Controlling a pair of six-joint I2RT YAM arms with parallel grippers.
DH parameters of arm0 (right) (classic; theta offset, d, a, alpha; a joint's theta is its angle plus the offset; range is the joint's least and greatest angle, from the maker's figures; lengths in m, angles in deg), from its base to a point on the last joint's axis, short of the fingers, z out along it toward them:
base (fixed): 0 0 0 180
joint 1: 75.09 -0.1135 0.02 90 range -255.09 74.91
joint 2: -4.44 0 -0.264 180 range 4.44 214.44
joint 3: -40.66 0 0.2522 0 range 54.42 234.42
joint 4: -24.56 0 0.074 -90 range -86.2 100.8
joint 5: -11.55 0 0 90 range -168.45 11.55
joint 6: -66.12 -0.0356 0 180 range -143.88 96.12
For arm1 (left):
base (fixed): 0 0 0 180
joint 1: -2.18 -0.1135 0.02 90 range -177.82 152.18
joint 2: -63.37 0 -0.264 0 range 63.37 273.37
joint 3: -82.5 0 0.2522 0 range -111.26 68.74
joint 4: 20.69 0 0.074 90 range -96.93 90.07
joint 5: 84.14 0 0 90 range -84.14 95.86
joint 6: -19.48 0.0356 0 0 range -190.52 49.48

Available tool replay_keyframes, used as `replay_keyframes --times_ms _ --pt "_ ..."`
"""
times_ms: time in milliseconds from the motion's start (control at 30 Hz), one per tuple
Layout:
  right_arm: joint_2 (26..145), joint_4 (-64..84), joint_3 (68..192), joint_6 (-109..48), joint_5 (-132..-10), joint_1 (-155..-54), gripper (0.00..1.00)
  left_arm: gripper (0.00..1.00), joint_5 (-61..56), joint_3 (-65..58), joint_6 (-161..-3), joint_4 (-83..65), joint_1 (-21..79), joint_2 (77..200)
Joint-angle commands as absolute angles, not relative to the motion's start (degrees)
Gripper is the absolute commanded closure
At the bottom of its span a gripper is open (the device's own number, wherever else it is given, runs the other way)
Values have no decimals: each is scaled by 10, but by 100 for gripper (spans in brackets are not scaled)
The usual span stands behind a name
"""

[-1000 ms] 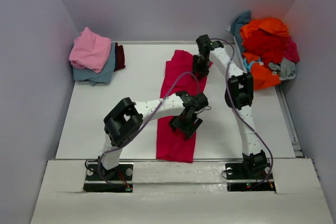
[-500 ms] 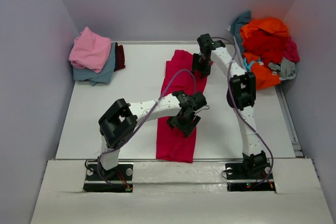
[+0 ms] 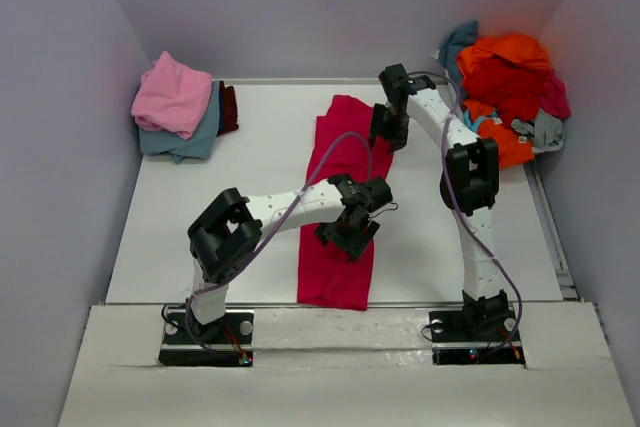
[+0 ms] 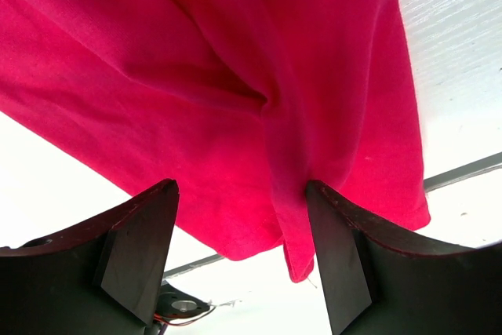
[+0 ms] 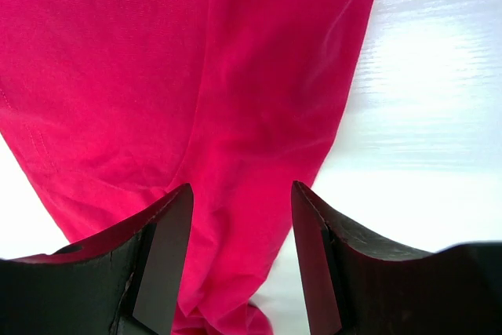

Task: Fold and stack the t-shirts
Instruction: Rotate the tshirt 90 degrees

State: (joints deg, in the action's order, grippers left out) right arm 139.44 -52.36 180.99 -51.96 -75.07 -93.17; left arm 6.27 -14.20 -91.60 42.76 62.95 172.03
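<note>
top: shows magenta-red t-shirt (image 3: 335,277) lying as a long strip down the table's (image 3: 200,207) middle, left gripper (image 3: 350,234) above it nearer the table's near edge, right gripper (image 3: 388,132) nearer the table's far edge.
left wrist: shows fingers (image 4: 141,249) spread wide, nothing pinched.
right wrist: shows fingers (image 5: 161,256) parted over the cloth, empty.

Plain, solid colours on a white table (image 3: 200,217)
Mid-table lies a magenta-red t-shirt (image 3: 335,277). In the far left stack are a pink tee (image 3: 172,94), a dusty blue tee (image 3: 192,137) and a maroon tee (image 3: 229,107). In the far right heap are an orange tee (image 3: 508,50), a red tee (image 3: 500,82), a teal tee (image 3: 460,42) and a grey tee (image 3: 547,132).
</note>
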Motion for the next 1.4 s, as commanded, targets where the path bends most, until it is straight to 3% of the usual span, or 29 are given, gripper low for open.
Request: replay_keyframes --times_ms 0,433,833,1200,1367 --pt "1386 -520 1791 -536 -747 -936 42 23 73 -134 -919 440 633 1700" --pt "1456 -502 1792 -536 -739 -936 42 23 79 -124 -919 444 633 1700" --pt "1581 -540 1978 -506 -761 -936 41 23 81 -128 -912 449 633 1710" --pt "1590 -481 2016 -488 -763 -916 40 23 83 -160 -899 455 627 1736" --pt "1534 -472 1975 -483 -754 -911 40 23 109 -171 -905 451 615 1736"
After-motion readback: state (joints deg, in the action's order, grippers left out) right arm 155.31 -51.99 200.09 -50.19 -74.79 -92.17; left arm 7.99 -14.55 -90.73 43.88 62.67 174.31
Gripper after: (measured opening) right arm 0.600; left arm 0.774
